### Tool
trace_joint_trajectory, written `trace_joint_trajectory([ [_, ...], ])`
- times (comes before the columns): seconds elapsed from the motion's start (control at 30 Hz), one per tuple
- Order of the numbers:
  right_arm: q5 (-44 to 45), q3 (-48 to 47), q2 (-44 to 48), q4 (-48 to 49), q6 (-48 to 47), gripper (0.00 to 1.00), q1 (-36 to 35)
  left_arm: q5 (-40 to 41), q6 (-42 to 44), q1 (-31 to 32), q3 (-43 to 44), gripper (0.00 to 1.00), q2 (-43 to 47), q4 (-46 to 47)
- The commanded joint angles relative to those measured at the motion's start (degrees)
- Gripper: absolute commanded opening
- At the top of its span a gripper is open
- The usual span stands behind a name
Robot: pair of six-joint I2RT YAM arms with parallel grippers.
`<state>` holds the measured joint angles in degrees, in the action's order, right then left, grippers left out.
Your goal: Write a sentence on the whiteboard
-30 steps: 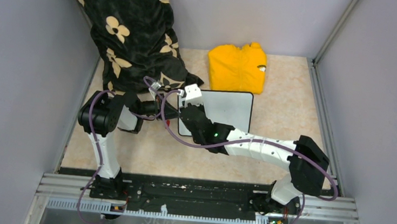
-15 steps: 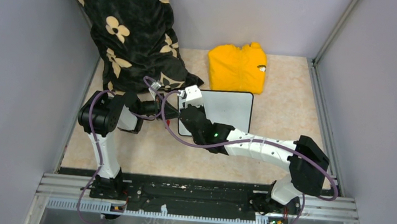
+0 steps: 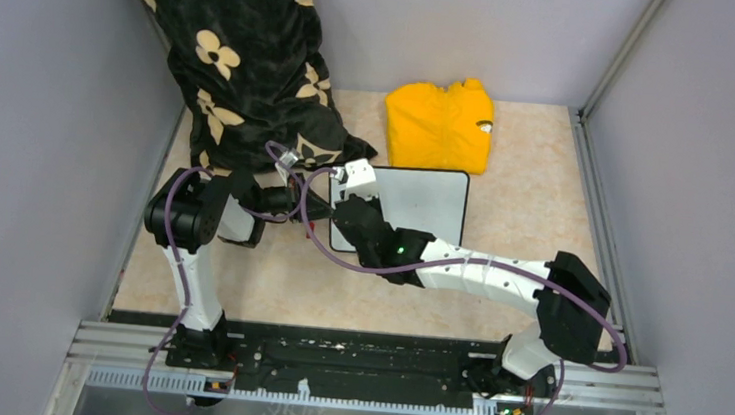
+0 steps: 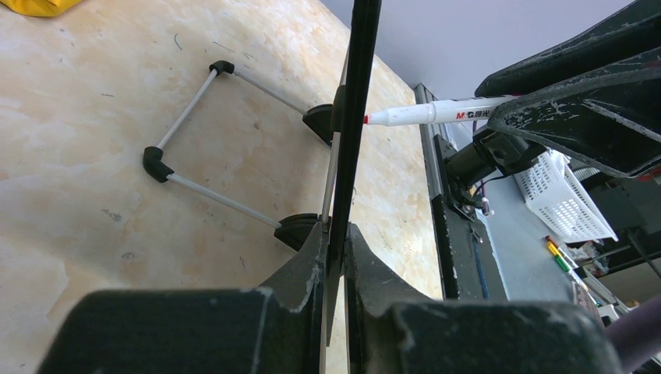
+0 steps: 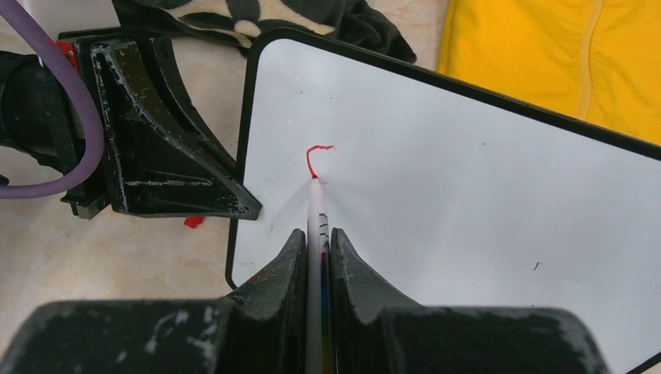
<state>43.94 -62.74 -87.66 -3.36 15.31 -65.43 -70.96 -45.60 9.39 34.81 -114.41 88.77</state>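
You're on the first letter: left tool (image 4: 334, 234) clamped on the whiteboard (image 3: 425, 197) rim, mid-frame under the yellow garment (image 3: 439, 128), right tool (image 5: 316, 234) clamped on the marker (image 5: 315, 199), tip at the red hook (image 5: 314, 158); next needs light, steady contact tracking right.

Whiteboard (image 5: 483, 202) smooth; right fingers (image 5: 269, 304) scuffed matt black; marker (image 5: 316, 214) plastic; yellow garment (image 5: 546, 54) cloth.

The whiteboard (image 3: 429, 203), white with a thin black rim, sits mid-frame. The sentence (image 5: 309, 161) is only one small red curl.
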Motion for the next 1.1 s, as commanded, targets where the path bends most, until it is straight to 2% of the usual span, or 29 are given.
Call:
trace_joint_trajectory([
  [0.0, 2.64, -0.28, 2.51, -1.02, 0.77, 0.0, 0.65, -0.57, -0.47, 0.28, 0.44, 0.0, 0.94, 13.85],
  [1.07, -4.97, -2.97, -0.9, -0.37, 0.34, 0.0, 0.65, -0.41, -0.54, 0.32, 0.44, 0.0, 1.1, 13.88],
])
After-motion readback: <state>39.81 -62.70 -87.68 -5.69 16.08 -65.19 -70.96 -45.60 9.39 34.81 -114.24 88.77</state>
